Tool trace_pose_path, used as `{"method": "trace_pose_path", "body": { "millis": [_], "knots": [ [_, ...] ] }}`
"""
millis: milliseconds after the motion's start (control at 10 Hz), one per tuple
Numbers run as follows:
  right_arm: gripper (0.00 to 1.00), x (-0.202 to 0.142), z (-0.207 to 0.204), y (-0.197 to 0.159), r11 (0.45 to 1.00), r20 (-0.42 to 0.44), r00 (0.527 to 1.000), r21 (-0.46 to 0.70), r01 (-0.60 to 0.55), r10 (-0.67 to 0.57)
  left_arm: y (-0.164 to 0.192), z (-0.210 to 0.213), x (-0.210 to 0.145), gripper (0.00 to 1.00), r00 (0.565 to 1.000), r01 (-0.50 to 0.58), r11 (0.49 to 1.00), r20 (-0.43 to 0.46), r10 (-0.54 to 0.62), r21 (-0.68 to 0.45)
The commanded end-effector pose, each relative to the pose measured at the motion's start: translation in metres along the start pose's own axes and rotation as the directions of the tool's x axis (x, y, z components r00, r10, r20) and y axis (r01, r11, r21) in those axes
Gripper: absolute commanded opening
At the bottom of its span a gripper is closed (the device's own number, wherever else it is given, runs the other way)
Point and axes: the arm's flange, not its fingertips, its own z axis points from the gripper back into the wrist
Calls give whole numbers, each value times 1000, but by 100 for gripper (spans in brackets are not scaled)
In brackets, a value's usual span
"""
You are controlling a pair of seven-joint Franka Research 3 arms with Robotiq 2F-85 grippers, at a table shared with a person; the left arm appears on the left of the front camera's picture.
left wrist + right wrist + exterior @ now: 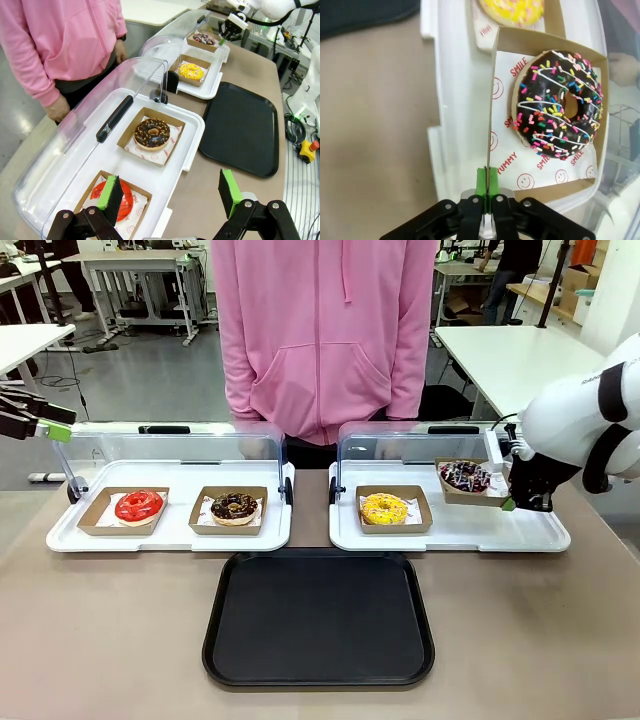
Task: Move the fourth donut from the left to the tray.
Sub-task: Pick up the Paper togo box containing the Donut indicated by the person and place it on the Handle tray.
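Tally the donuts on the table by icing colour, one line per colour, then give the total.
Red icing: 1, the red donut
Chocolate with golden crumbs: 1, the crumb donut
Yellow icing: 1, the yellow donut
Chocolate with white drizzle and sprinkles: 1, the fourth donut, its cardboard holder pinched at the wall by the right gripper
Total: 4

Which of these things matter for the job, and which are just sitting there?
In the job: sprinkled chocolate donut in its cardboard holder, pinched by the right gripper; black tray.

Just there: red donut, crumb-topped donut, yellow donut, white trays.
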Motion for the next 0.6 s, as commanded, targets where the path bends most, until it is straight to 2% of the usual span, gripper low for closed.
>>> {"method": "trace_pose_path", "body": {
  "millis": [0, 200, 400, 500],
  "knots": [
    [2, 19, 16, 37, 998, 35, 998, -27, 58, -57, -1, 0, 1, 100, 1000, -1, 1000, 6, 1, -4],
    [2, 44, 20, 71, 1000, 21, 999, -12, 29, -28, -1, 0, 1, 100, 1000, -1, 1000, 6, 1, -4],
    [2, 57, 23, 98, 1000, 43, 999, 7, -16, 16, -1, 0, 1, 100, 1000, -1, 1000, 6, 1, -4],
    [2, 54, 16, 45, 1000, 35, 999, 4, 7, -7, -1, 0, 1, 100, 1000, -1, 1000, 6, 1, -4]
  ]
}}
